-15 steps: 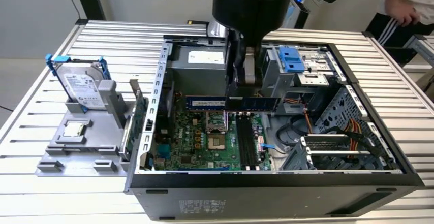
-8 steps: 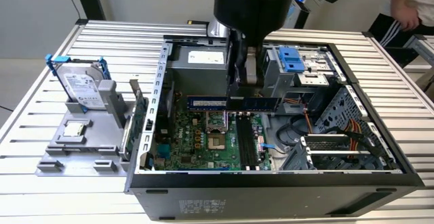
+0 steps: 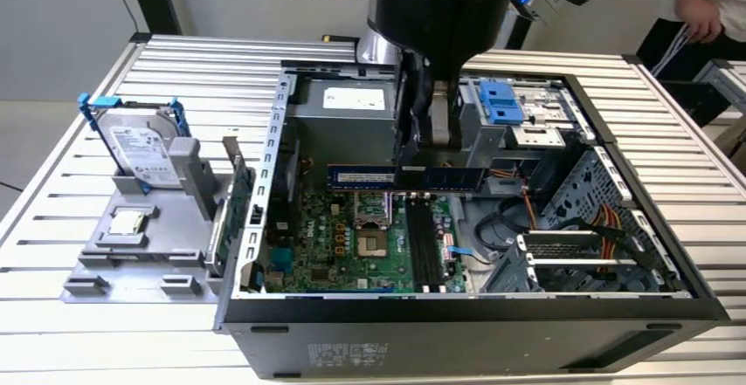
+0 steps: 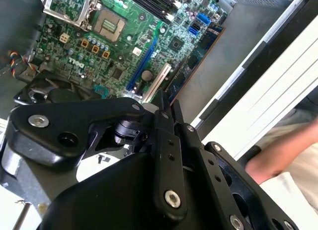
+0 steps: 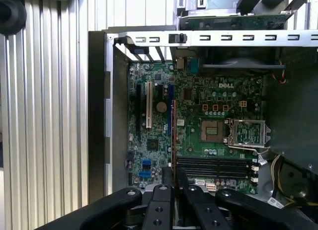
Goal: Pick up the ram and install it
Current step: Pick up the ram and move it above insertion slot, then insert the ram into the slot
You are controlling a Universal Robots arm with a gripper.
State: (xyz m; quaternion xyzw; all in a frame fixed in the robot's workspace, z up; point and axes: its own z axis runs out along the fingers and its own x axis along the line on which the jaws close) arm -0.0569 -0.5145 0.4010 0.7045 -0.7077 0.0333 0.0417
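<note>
Ram [image 3: 355, 178] hangs level over the motherboard [image 3: 349, 241], at about the rim height of the open computer case [image 3: 466, 346], toward its near half and clear of the board. It stands on edge, one end to the exterior view's left, the other to its right. Jaws pinch it near the middle, at the gripper [image 3: 410, 172]. In the first wrist view the ram [image 5: 173, 133] reads as a thin edge-on line running out from the gripper [image 5: 174, 179].

Risks, as judged:
- The stick lies crosswise to the memory slots [image 3: 422, 245], which run near to far. Pressed down on this heading it would bridge them and could bend or crack.
- The slots lie mostly farther off than the stick. Sliding low across the board could catch the processor socket [image 3: 370, 244] or the loose cables [image 3: 606, 219] on the right.
- Which way the notch faces cannot be told; reversed, the stick would not seat.
- The pinch is narrow on a thin board, so a push could tip the stick in the jaws.
- A person [image 3: 711, 1] stands beyond the table's far right corner, near the arm's reach.

Arm pose: wrist drops near-vertical over the near half of the case, fingers pointing straight down.
</note>
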